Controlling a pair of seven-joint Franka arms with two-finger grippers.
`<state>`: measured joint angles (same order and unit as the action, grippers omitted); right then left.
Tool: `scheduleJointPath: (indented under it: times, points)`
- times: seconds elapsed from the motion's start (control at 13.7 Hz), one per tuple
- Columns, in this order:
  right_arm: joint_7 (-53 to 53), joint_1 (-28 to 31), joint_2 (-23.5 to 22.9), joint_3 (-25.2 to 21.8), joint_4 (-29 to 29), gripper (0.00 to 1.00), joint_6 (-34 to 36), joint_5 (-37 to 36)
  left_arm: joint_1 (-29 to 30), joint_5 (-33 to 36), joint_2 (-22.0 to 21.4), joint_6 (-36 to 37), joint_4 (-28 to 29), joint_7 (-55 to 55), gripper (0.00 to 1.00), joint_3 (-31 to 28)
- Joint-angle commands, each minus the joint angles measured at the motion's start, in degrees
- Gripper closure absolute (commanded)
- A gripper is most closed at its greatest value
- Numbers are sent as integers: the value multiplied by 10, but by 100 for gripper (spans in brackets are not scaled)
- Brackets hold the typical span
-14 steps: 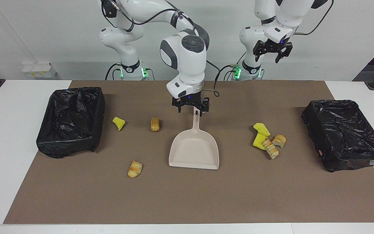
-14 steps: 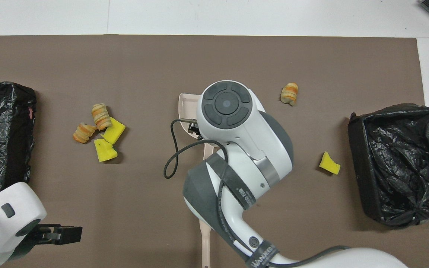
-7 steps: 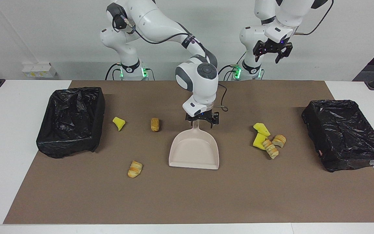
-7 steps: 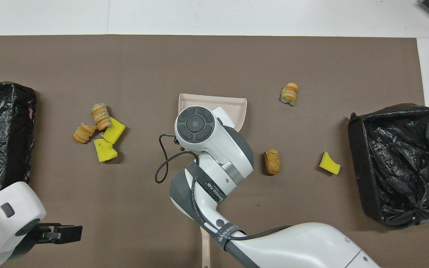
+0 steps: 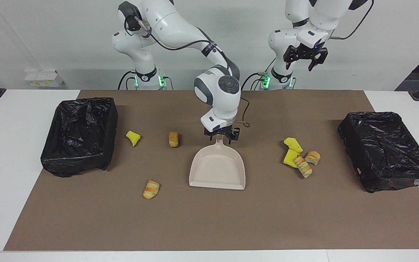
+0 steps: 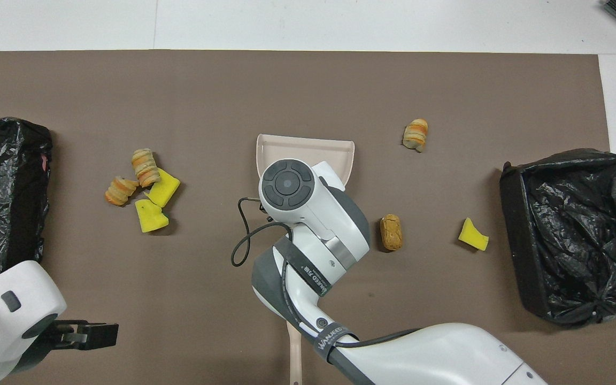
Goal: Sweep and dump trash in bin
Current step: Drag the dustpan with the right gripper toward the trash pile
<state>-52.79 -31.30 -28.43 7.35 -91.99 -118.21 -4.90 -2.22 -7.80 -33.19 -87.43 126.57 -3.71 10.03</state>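
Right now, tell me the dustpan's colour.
Pale pink-beige dustpan, plain; clearest in the facing view.

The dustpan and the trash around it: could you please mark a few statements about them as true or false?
1. The dustpan lies empty on the brown mat. True.
2. The right gripper is at the dustpan's handle. True.
3. Four trash pieces lie clustered toward the right arm's end of the table. False: the cluster of four lies toward the left arm's end.
4. The left gripper holds a sponge wedge. False: it waits raised, open and empty.
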Motion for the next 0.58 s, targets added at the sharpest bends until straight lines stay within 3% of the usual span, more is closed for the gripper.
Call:
scheduleJointPath:
  times: [0.0,0.51]
  points:
    - [-36,4,15,2,-21,100,-15,-19,-10,-6,-7,-12,13,-1,0,-8]
    - [57,27,30,0,-17,100,-17,-32,-12,-8,-3,-25,7,-1,0,-7]
